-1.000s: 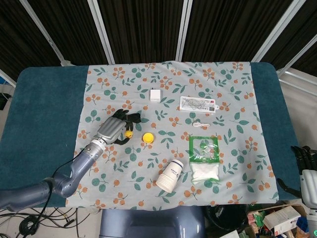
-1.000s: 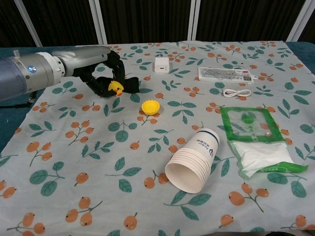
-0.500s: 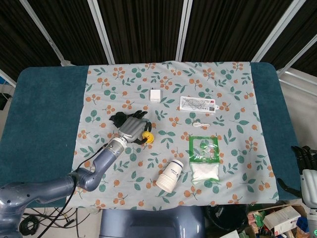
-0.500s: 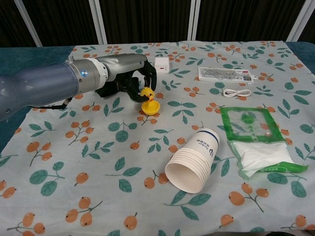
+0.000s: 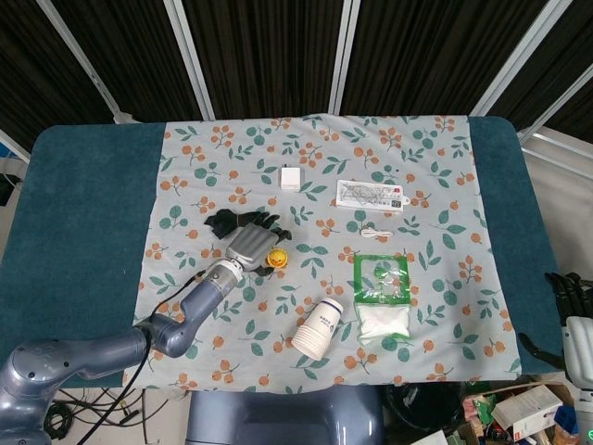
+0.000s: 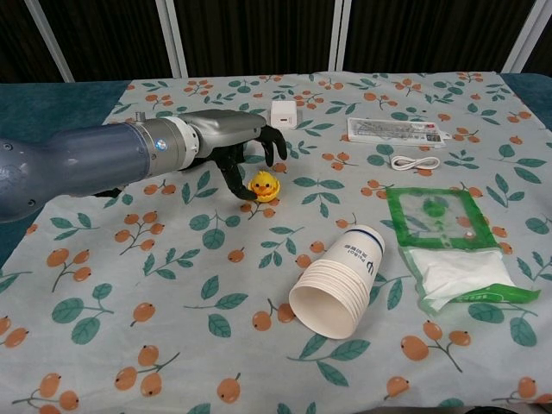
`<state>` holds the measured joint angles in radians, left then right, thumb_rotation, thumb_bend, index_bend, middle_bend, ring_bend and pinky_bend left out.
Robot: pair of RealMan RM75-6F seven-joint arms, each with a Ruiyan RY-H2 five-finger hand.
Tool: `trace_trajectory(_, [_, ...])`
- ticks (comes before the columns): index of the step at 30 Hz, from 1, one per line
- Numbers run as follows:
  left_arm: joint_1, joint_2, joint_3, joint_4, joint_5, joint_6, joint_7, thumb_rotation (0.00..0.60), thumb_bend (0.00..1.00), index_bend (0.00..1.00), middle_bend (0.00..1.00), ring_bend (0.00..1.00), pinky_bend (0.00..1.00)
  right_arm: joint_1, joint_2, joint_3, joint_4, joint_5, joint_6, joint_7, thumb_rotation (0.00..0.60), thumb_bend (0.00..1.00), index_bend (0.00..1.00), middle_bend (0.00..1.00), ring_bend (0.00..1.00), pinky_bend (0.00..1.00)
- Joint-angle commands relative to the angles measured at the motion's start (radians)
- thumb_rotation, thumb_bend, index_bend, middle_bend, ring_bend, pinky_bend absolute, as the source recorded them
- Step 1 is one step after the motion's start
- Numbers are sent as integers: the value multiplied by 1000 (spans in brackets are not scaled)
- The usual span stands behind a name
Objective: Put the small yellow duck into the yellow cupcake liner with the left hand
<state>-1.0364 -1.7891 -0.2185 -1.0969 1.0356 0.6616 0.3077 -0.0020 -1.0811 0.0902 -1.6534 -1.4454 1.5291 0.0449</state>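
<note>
The small yellow duck (image 6: pixel 262 183) (image 5: pixel 275 259) sits upright inside the yellow cupcake liner (image 6: pixel 266 197) (image 5: pixel 277 268) on the floral cloth, left of centre. My left hand (image 6: pixel 243 152) (image 5: pixel 245 243) hovers just left of and behind the duck. Its dark fingers (image 6: pixel 274 147) are spread in an arch over the duck, with nothing held. The thumb tip reaches down close beside the duck's left side. My right hand (image 5: pixel 574 320) hangs off the table's right front corner, fingers apart and empty.
A stack of paper cups (image 6: pixel 336 280) lies on its side in front of the liner. To the right are a green-rimmed bag (image 6: pixel 435 233), a white cable (image 6: pixel 415 162) and a flat packet (image 6: pixel 398 130). Behind stands a white charger (image 6: pixel 283 113).
The left hand carried the duck rightward from the cloth's left side to the liner, set it in, and has spread its fingers off it. The right hand has not moved.
</note>
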Motion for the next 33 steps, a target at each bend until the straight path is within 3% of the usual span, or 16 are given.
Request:
trace_trajectory(1, [-5,17,4,-19,-13,-3,15,600,170,98,125,0,0,0,0,1,-1,0,1,0,600,118,87,76,90,181])
trace_trajectory(5, [10,43,-30,-74,2,51,-31,600,170,96,108,0,0,0,0,2,1,2,1,1,600,117,87,75,90,182])
trace_trajectory(10, [55,146,-50,-216,57,162,-43,600,170,94,78,0,0,1,1,0,4,1,-2,4,600,118,87,75,90,182])
trace_trajectory(16, [197,355,30,-511,121,332,33,600,170,85,56,0,0,0,3,-1,4,-5,1,2,600,118,87,76,90,182])
trace_trajectory(19, [320,475,95,-640,186,498,64,600,167,83,55,0,0,-2,1,-2,2,-11,9,-2,600,118,87,76,90,181])
trace_trajectory(22, [436,575,138,-713,206,623,16,600,166,74,46,0,0,-2,0,-3,2,-16,12,-7,600,118,87,76,90,181])
trace_trajectory(28, [634,735,235,-715,269,786,-162,600,166,50,23,0,0,2,-4,-2,3,-18,11,-18,600,119,87,76,90,181])
trace_trajectory(33, [751,756,277,-623,267,831,-362,600,166,35,14,0,0,4,-8,-4,-4,-27,14,-33,600,118,87,76,90,181])
